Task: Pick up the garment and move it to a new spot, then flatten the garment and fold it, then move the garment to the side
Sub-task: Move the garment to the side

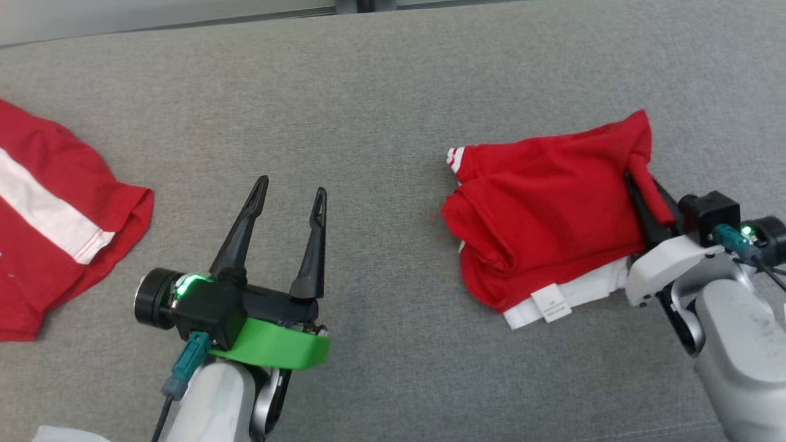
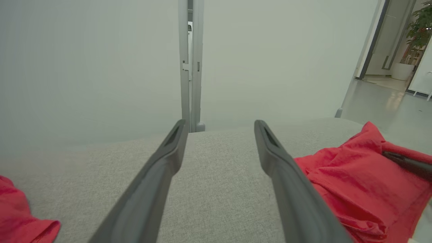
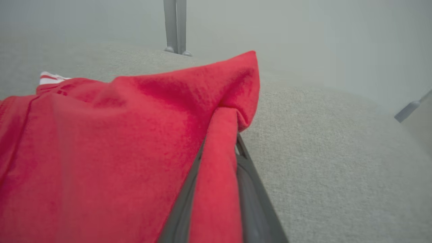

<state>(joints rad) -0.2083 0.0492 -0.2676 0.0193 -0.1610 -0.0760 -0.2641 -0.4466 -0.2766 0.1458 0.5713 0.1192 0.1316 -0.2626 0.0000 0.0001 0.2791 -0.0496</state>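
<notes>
The folded red garment with white trim (image 1: 546, 215) lies at the right of the grey woven surface (image 1: 381, 92); the right gripper (image 1: 642, 184) pinches a raised fold at its right edge between closed fingers (image 3: 251, 189); the left gripper (image 1: 292, 185) hovers well apart, fingers spread, empty; a second red cloth with a white band (image 1: 55, 202) lies far left.

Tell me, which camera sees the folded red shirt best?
The head view: the whole folded red shirt lies there, white tag included. The left wrist view catches one side of it, and the right wrist view is a close-up of the corner pinched by the jaws of the right gripper.
</notes>
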